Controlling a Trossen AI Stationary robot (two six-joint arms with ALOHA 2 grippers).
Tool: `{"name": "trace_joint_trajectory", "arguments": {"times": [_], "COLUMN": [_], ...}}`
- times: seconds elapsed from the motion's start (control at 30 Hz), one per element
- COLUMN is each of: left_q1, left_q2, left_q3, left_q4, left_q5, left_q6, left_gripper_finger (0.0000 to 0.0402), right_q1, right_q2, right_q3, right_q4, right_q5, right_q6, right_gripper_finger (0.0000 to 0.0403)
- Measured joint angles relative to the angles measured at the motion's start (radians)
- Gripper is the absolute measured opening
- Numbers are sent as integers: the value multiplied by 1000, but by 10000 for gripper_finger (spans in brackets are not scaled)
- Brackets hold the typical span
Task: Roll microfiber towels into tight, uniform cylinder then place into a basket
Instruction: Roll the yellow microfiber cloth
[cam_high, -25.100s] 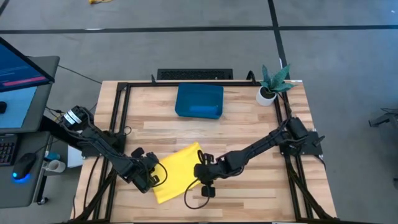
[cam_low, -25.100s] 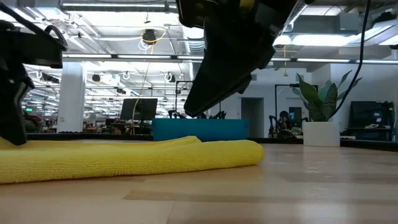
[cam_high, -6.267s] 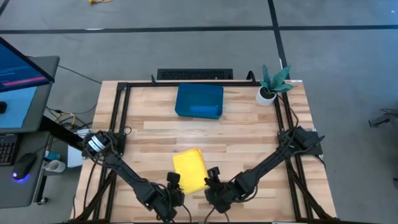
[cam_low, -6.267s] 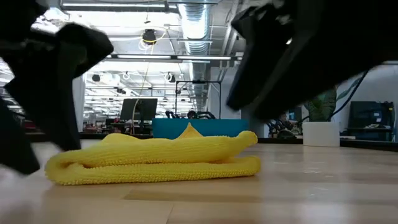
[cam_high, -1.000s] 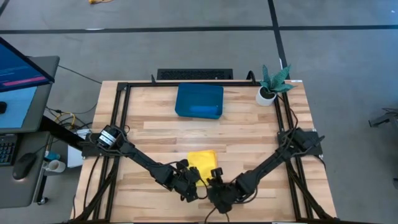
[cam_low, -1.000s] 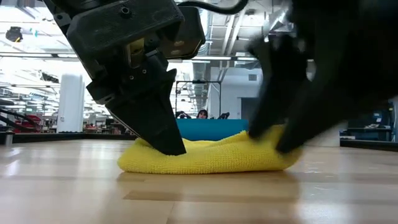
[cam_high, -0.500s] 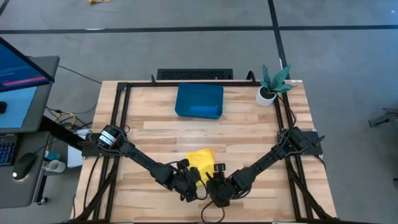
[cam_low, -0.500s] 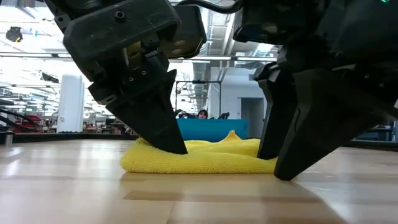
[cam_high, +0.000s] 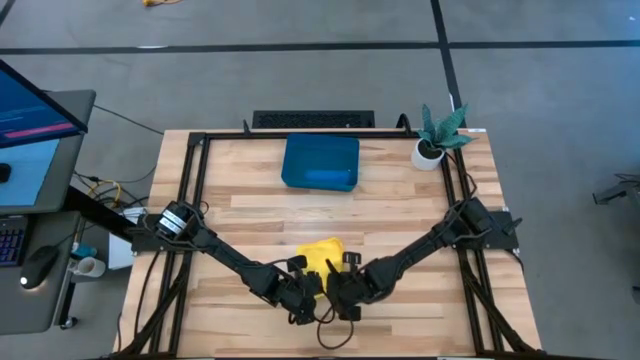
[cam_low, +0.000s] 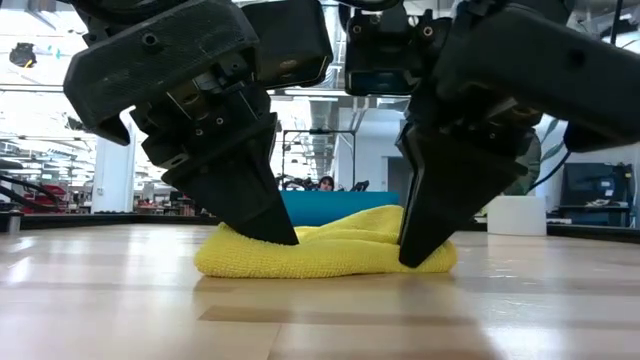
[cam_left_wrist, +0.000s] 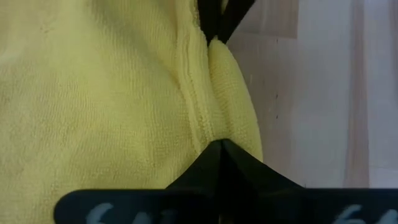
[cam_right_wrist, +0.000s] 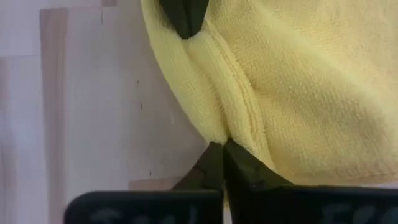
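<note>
Folded smaller than it lay moments earlier, the yellow microfiber towel (cam_high: 322, 256) sat as a squat, lumpy bundle near the front middle of the tabletop (cam_high: 400, 215), while the right hand (cam_high: 343, 291), only slightly open moments before, was closing again on the bundle's front edge. From the wrist cameras, each hand's fingers met in a point on a doubled, stitched hem, the left hand (cam_high: 304, 296) clamped tight on the same edge just beside its partner. Seen from table height, the two hands stood close together over the cloth, which bulged between them rather than forming a neat cylinder. Soft, light and limp, the fabric would likely sag and unroll once released, its nap offering fair grip but little stiffness; the thick folded hem, where layers stacked, looked the surest place to take hold, with both ends gripped at once to keep the roll even. Well apart at the far side of the tabletop waited the basket (cam_high: 320, 162), a shallow blue tray, with a small potted plant (cam_high: 437, 135) at the far right corner. No tight roll had yet been made.
</note>
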Motion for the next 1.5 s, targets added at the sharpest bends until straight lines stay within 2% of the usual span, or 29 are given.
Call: {"name": "trace_joint_trajectory", "arguments": {"times": [0.07, 0.2, 0.37, 0.5, 0.8, 1.2, 1.37, 1.5], "left_q1": [0, 0, 0, -10, -84, -177, -219, -236], "left_q2": [0, 0, 0, -1, -42, -53, -56, -56], "left_q3": [0, 0, 0, 1, -3, -3, -2, -2], "left_q4": [-1, -5, -23, -31, -54, 3, 63, 68], "left_q5": [0, -4, 5, 26, -1, -37, -91, -181], "left_q6": [0, 2, 5, 43, 77, 157, 212, 259], "left_gripper_finger": [23, 60, 108, 127, 129, 140, 140, 140], "right_q1": [-2, 0, 11, 29, 56, 55, 53, 48], "right_q2": [0, 0, -1, -1, 4, 4, 3, 3], "right_q3": [0, 0, 0, 0, 11, 11, 11, 11], "right_q4": [0, 0, 11, 27, 110, 125, 130, 131], "right_q5": [-14, -33, -87, -131, -218, -236, -235, -240], "right_q6": [2, 56, 120, 173, 177, 192, 192, 193], "right_gripper_finger": [10, 18, 5, 8, 2, 1, 1, 1]}}
